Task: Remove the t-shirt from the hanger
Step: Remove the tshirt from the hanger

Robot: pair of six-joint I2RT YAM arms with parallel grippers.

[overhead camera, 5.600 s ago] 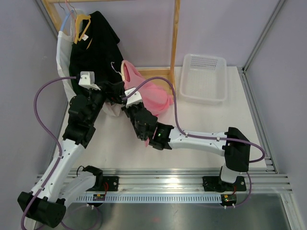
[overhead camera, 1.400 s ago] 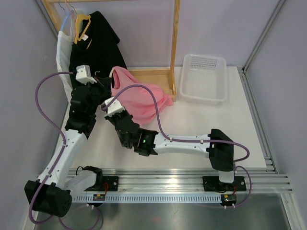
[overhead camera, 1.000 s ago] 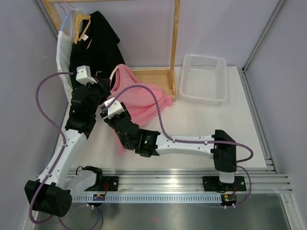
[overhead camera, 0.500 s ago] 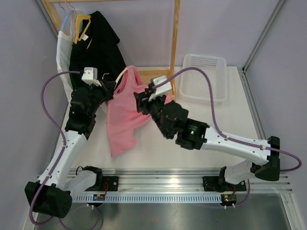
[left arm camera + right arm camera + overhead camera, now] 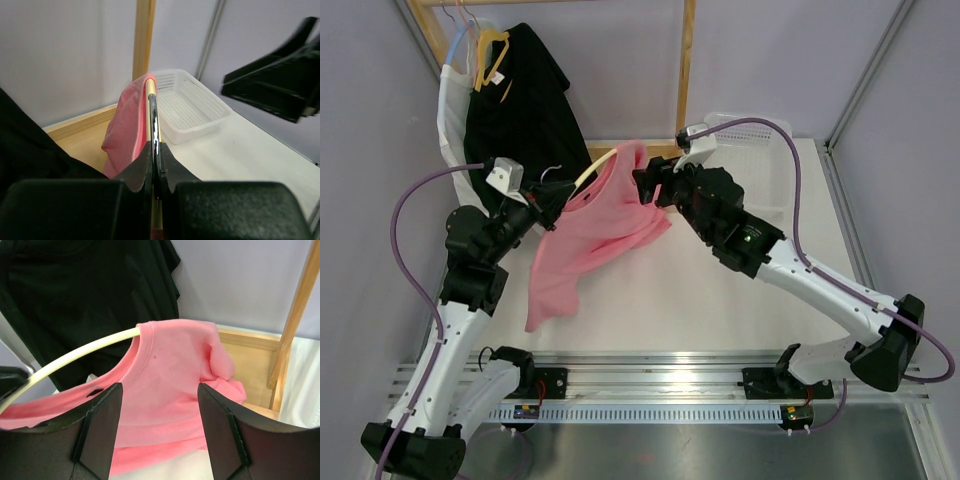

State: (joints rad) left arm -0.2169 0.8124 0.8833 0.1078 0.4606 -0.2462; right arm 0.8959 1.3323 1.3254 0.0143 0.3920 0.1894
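A pink t-shirt (image 5: 590, 235) hangs from a cream hanger (image 5: 598, 163), its hem trailing onto the table at the lower left. My left gripper (image 5: 548, 200) is shut on the hanger's neck; in the left wrist view the thin neck (image 5: 154, 125) runs between the closed left gripper (image 5: 155, 146). My right gripper (image 5: 645, 185) stands open at the shirt's right shoulder. In the right wrist view the t-shirt (image 5: 170, 385) fills the space ahead of the open right gripper (image 5: 159, 390), and the bare hanger arm (image 5: 75, 357) sticks out of the collar to the left.
A black shirt (image 5: 520, 100) and a white garment (image 5: 448, 110) hang on the wooden rack (image 5: 685, 60) at the back left. A white basket (image 5: 770, 140) sits at the back right, partly under the right arm. The rack's wooden base (image 5: 85, 135) lies behind the shirt.
My right arm swung from the front left to the shirt's right shoulder and its jaws widened. The left gripper closed on the hanger, and the shirt now hangs spread out.
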